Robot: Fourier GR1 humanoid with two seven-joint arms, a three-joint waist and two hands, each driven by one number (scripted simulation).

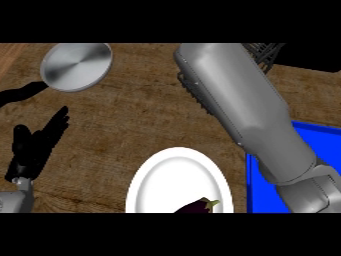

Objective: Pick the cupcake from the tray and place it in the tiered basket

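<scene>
No cupcake shows in the head view. The blue tray (337,152) lies at the right, largely covered by my right forearm (247,110). That forearm runs from the lower right up to the picture's top, and its hand is out of view beyond the top edge. A corner of the black wire tiered basket (266,51) peeks out at the top right, just beside the forearm's far end. My left hand (36,145) rests open at the lower left, fingers pointing up, holding nothing.
A white plate (165,172) with a dark eggplant (199,206) sits at the bottom centre, left of the tray. A grey pan (77,66) with a black handle (10,97) lies at the top left on the wooden counter.
</scene>
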